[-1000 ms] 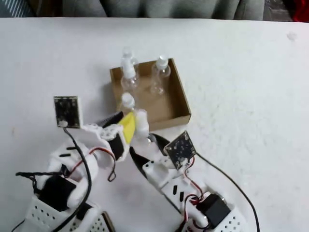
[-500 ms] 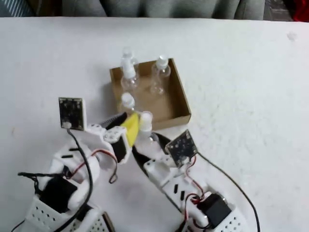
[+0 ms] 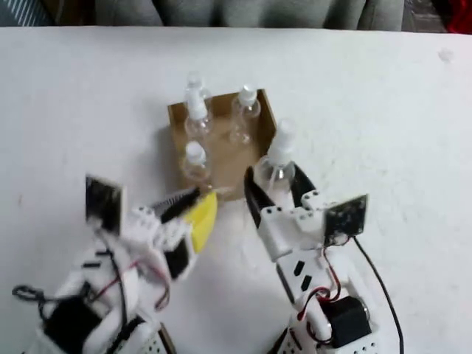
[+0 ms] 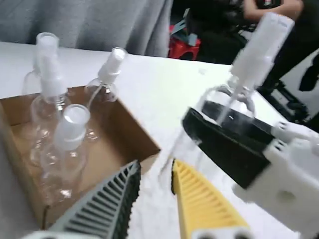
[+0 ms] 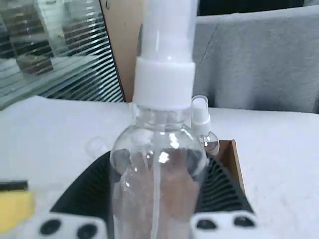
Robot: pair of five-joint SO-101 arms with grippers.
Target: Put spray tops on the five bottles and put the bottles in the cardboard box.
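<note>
fifth bottle (image 3: 279,166): spray top (image 3: 283,139) on, upright, held at cardboard box (image 3: 179,140) corner nearest right arm (image 3: 310,280) | right pincer (image 3: 276,184): clamped on bottle body | left pincer (image 3: 193,206): empty, narrowly parted, beside box front | step: boxing last bottle | next: carry over free box floor, lower upright, release

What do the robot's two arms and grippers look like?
The left arm and right arm are white plastic with black motors, thin red and black cables and a dark circuit board at each wrist. The left gripper has one dark grey ribbed finger and one yellow one. The right gripper has two curved black fingers.
</note>
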